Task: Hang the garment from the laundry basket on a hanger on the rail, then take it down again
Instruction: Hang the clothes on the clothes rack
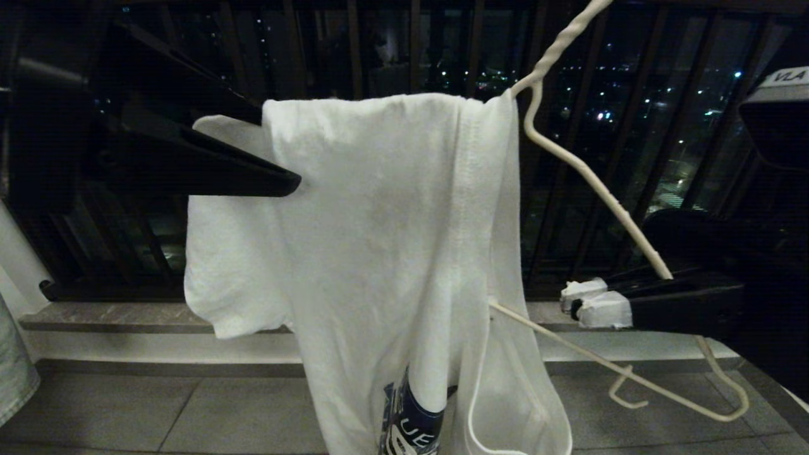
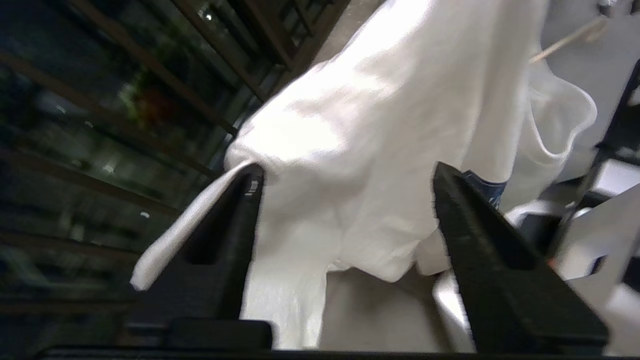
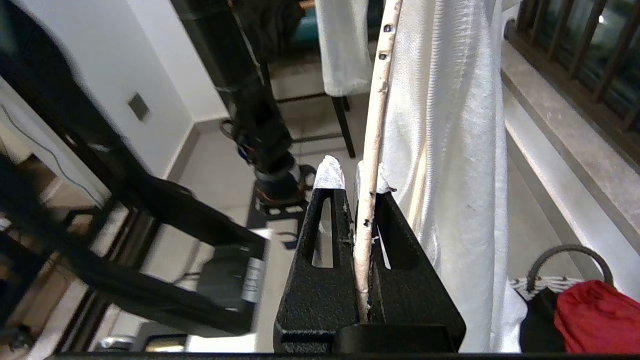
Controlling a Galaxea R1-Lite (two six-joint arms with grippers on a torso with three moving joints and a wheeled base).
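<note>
The garment (image 1: 379,240), centre frame, looks soft and light, best pinched at its hem; left gripper (image 2: 345,220) jaws spread; right gripper (image 3: 357,182) jaws pinching the hanger (image 1: 607,196).

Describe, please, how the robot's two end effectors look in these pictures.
Both are matte black with long tapering fingers cut by slots. The right end effector has white wrapping on its fingertips; the left end effector has plain black tips. A white label reading VLA sits above the right arm.
</note>
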